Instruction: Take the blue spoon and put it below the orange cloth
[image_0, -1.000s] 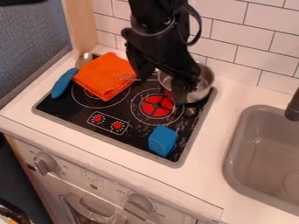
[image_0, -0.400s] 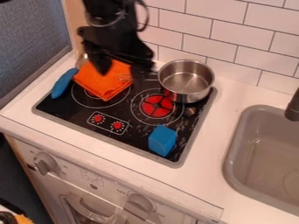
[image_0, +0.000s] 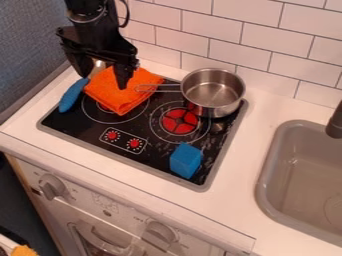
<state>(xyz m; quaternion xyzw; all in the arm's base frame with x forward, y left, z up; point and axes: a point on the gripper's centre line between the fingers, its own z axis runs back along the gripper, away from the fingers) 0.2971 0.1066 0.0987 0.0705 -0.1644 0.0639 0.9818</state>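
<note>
And the gripper (image_0: 104, 79) hangs wide open near the blue spoon (image_0: 71, 95), which lies beside the orange cloth (image_0: 115, 101), where a slightly off-line descent could snag fabric and miss the handle!

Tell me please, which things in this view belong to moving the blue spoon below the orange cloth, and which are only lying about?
For the job:
- blue spoon, left of the cloth
- orange cloth
- gripper, fingers apart

Just there:
- metal pot
- blue block
- sink
</note>
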